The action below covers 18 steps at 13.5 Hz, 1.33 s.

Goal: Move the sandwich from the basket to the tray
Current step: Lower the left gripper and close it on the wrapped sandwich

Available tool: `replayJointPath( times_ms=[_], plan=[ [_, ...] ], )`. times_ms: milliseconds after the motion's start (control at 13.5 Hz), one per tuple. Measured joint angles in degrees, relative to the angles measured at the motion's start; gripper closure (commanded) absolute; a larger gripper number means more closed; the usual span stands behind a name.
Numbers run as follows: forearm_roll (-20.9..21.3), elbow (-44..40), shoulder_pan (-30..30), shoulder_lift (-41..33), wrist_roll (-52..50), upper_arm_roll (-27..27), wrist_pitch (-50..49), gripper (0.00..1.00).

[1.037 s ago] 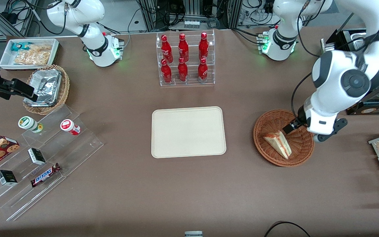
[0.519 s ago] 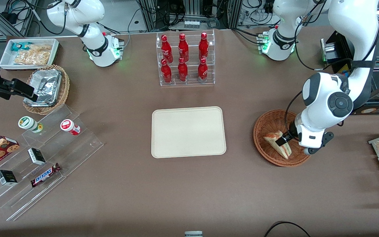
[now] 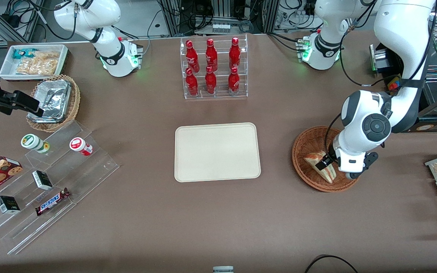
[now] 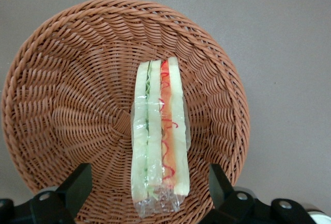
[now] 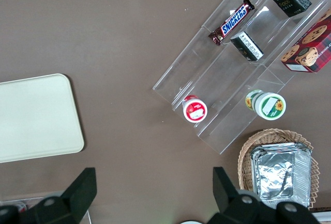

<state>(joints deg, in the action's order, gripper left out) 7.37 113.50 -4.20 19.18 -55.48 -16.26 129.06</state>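
The sandwich [image 4: 159, 138] lies in the basket [image 4: 62, 94], wrapped in clear film, its layered cut edge facing up. The hand [image 4: 150, 190] hovers just above it with its fingers [image 4: 76, 182] spread wide, one on each side of the wedge's near end and apart from the bread. In the front view the hand [image 3: 324, 163] hangs over the sandwich [image 3: 321, 165], and the arm's wrist leans over the basket's [image 3: 309, 141] rim toward the working arm's end of the worktop [image 3: 218, 220]. Bare worktop separates the basket from the tray [image 3: 217, 152], which sits well apart toward the parked arm's end. Farther from the camera stands a rack of red bottles [image 3: 212, 67].
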Motion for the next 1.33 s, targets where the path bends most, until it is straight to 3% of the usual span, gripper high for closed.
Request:
replayJointPath(
  times_ms=[815,963,1037,1111,1185,1333],
  plan=[
    [0.0,2.37,0.13,2.04,-1.45,-0.08,6.84,0.0],
    [0.0,2.54,0.24,3.32,-1.45,-0.09,8.18,0.06],
    [0.0,2.56,0.29,3.97,-1.45,-0.09,8.43,0.2],
    [0.01,2.57,0.3,4.56,-1.45,-0.08,8.45,0.57],
    [0.02,2.58,0.3,5.0,-1.45,-0.06,8.45,0.88],
    [0.14,2.53,0.26,5.2,-1.4,0.11,8.45,0.94]
  ],
)
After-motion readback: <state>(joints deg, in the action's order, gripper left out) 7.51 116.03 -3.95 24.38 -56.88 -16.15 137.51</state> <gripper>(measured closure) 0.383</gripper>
